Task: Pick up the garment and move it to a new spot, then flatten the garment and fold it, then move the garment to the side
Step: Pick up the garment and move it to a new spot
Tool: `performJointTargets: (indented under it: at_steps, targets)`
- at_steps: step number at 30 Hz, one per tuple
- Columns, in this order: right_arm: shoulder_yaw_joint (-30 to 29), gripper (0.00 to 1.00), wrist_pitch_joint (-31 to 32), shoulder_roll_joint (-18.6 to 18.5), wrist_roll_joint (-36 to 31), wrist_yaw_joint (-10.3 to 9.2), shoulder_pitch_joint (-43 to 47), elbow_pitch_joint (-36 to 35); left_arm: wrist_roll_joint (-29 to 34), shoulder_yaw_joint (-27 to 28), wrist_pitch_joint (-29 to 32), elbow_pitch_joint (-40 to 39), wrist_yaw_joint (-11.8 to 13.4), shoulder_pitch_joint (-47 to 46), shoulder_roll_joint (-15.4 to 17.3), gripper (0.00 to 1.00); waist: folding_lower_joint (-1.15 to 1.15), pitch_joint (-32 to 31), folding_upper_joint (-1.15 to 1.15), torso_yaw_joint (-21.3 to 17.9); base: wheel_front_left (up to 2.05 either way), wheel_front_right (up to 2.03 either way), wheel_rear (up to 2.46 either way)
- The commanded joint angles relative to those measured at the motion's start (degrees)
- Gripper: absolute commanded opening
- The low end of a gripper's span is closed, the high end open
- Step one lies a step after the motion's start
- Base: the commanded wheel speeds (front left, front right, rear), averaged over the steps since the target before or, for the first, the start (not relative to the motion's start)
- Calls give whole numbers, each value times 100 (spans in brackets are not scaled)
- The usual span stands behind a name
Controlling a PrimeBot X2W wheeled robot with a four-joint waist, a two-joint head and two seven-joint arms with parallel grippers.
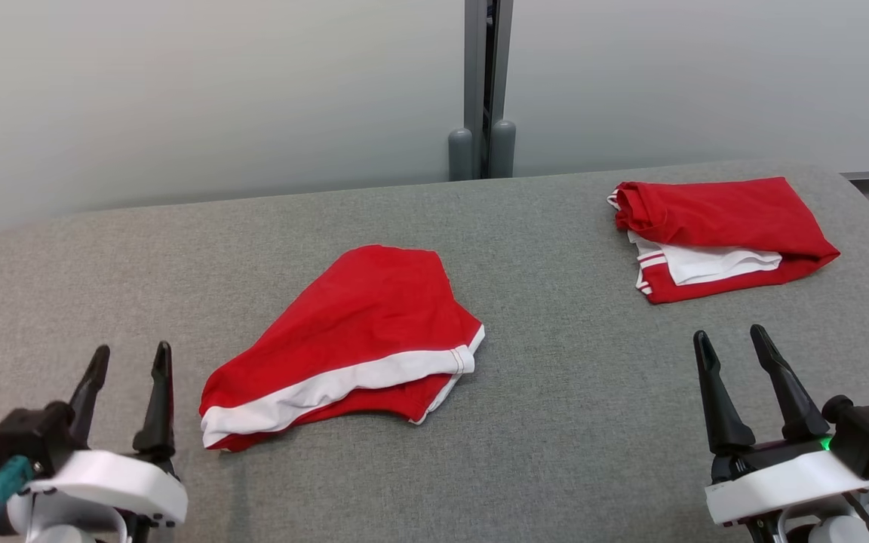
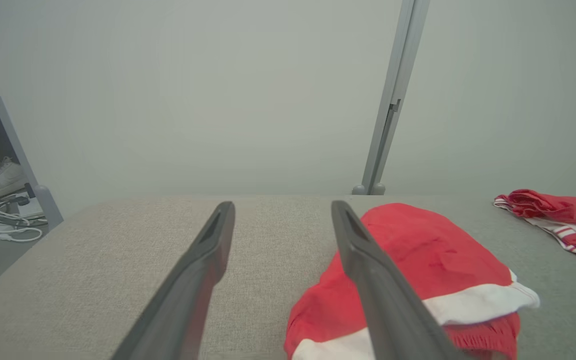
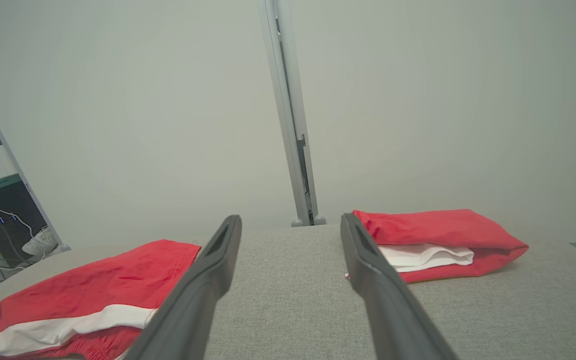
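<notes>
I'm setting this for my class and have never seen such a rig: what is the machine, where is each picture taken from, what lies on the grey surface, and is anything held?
It is a wheeled robot with two arms. One picture looks down from its head: the left end effector sits lower left, the right end effector lower right. The other two come from wrist cameras, looking along each arm's two dark fingers. On the grey surface lie a rumpled red-and-white garment in the middle and a folded garment far right. Both end effectors are open, holding nothing.
</notes>
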Motion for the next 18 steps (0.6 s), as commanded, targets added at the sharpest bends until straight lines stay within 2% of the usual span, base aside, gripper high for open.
performJointTargets:
  at_steps: [1,4,8,18]
  targets:
    - [3,100,-7,-5,6,8,82,-49,177,115,-42,-98,122,175,-91,100,0,-2,0,24,0,0,0]
    - [-10,100,-6,3,25,8,107,-60,510,402,-39,-351,200,462,-344,100,0,6,0,53,0,0,0]
    - [-8,100,-7,0,40,8,138,-73,887,805,-42,-573,129,797,-708,100,0,8,0,68,0,0,0]
    - [-22,100,-7,-23,68,8,260,-106,1612,1577,-44,-519,-388,1184,-1562,100,0,-10,0,139,0,0,0]
